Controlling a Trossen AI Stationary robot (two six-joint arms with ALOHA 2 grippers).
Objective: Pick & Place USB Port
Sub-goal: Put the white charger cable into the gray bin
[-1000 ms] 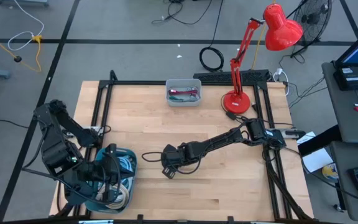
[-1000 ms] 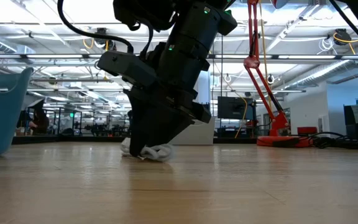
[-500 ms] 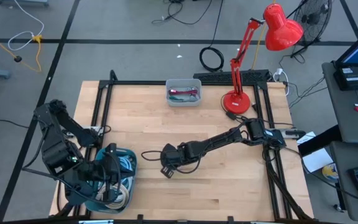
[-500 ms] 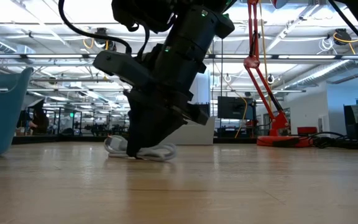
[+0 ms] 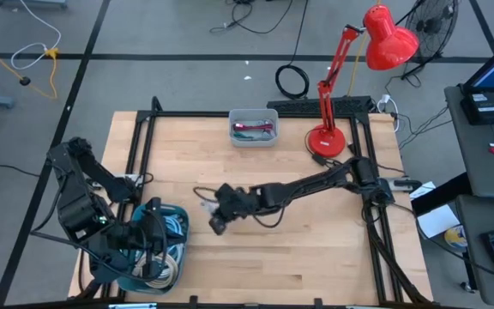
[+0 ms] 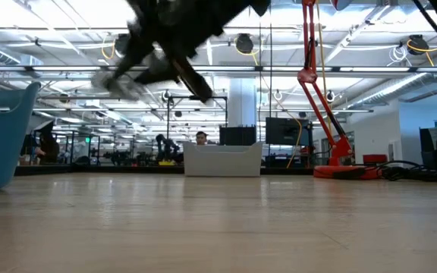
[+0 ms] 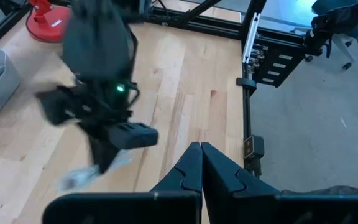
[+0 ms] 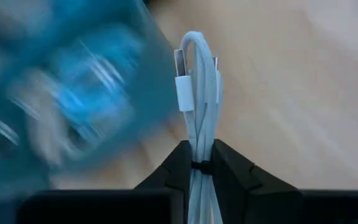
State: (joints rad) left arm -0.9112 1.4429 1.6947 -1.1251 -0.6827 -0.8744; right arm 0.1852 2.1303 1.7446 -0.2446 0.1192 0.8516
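A white USB cable (image 8: 196,112), wound into a long bundle with a silver plug (image 8: 183,87) at its far end, sits in my right gripper (image 8: 199,144). In the high view this gripper (image 5: 216,216) is over the middle of the table, with the cable (image 5: 204,204) showing white at its tip. The low view shows the cable (image 6: 118,83) blurred, high above the tabletop. A blue basket (image 5: 163,257) of cables stands at the near left corner. My left gripper (image 7: 201,150) is shut and waits above the basket. My right gripper pinches the cable bundle between its two fingers at a black tie (image 8: 197,165) around the strands. The strands run along the fingers, and the looped end with the plug sticks out past the fingertips. The cable is lifted clear of the table.
A grey bin (image 5: 253,129) with reddish items stands at the far middle of the table, and it shows in the low view (image 6: 222,161) too. A red desk lamp (image 5: 327,137) stands at the far right. Bare wood lies between the basket and my right arm.
My right gripper, shut on the cable, rose from the tabletop and swung toward the table's left, toward the blue basket. The cable, which lay on the wood under the fingers, is now lifted clear.
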